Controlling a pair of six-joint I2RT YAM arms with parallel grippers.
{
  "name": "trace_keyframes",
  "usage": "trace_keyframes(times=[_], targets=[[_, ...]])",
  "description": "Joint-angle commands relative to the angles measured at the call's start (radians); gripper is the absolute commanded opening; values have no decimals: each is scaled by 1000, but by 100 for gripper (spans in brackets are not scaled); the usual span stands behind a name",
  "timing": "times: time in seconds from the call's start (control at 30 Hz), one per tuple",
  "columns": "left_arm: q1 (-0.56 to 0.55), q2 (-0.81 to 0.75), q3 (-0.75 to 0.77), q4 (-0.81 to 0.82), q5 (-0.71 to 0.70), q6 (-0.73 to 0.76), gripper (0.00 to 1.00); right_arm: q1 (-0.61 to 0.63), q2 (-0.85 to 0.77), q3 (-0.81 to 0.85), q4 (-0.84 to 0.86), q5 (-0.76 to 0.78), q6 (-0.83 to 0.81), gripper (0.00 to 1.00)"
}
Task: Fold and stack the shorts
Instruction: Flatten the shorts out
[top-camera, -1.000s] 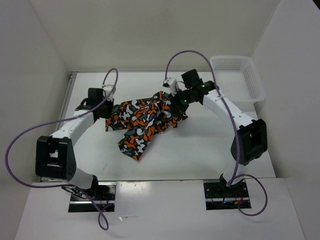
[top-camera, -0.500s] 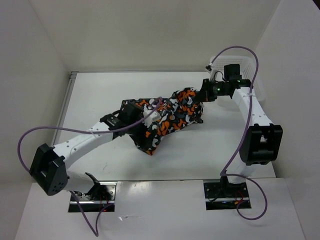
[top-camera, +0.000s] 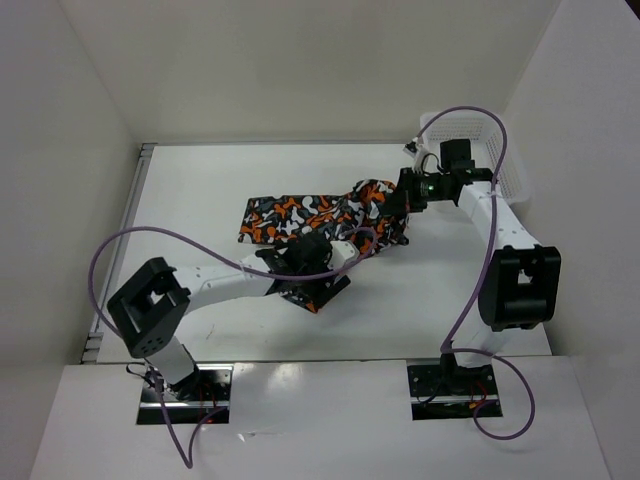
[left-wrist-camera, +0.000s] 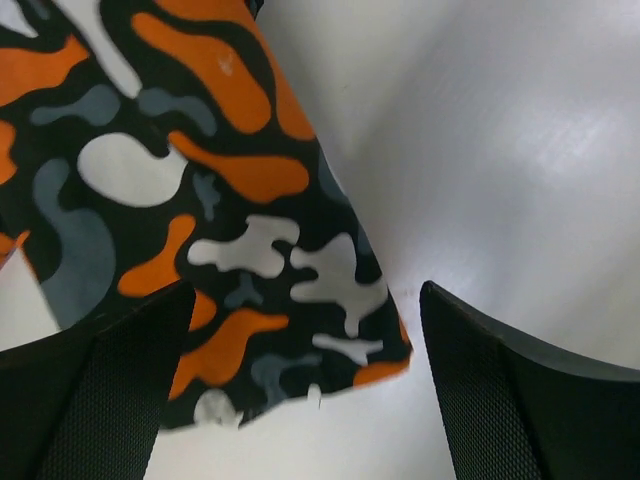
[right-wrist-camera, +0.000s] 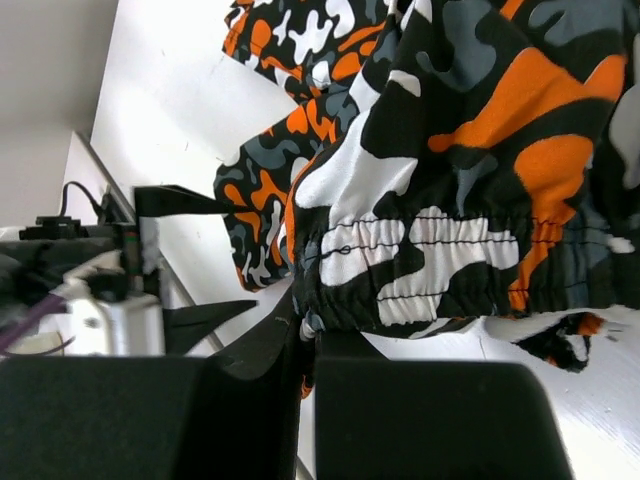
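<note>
Left gripper (left-wrist-camera: 308, 335): nearest the front edge, at mid-bench, jaws spread wide and holding nothing, with the near hem corner of the shorts (top-camera: 300, 212) under the gap. Shorts: one printed pair, lying aslant across the middle of the bench (top-camera: 200, 180), partly flat toward the left edge and bunched and lifted toward the right. Right gripper (right-wrist-camera: 305, 335): farther back on the right, jaws closed tight on the elastic waistband. Step in hand, as judged: stretching the garment flat before the fold. To do it well, the left jaws should come down squarely on the hem corner, catch every layer, then draw away from the right gripper until the creases go. Room: bare surface along the front and left edges allows that pull. Basket (top-camera: 510, 160): far right corner, close beside the right arm, so little margin there.
</note>
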Motion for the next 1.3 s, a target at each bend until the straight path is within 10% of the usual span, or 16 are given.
trace_keyframes(times=[0.0,0.3,0.37,0.4,0.47,0.6,0.83,1.03,1.27], targets=[[-44,57,-24,173,-116,4,100,4,-49,-37,53,-17,-3,0],[-66,213,-105,355,-320,4,98,4,-90,-85,63,-27,-3,0],[-66,213,-82,325,-311,4,75,4,-102,-96,63,-27,-3,0],[-66,189,-73,293,-311,4,35,4,-111,-108,63,-27,-3,0],[-66,163,-36,234,-298,4,8,4,-121,-119,63,-27,-21,0],[-16,25,76,-48,-197,4,0,4,-130,-129,34,-5,-72,0],[456,-77,401,-264,324,4,5,4,-150,-165,-20,75,-174,0],[695,198,476,-178,133,4,92,4,-96,-169,24,75,-104,0],[664,-39,285,-105,91,4,100,4,-78,-134,38,85,-84,0]])
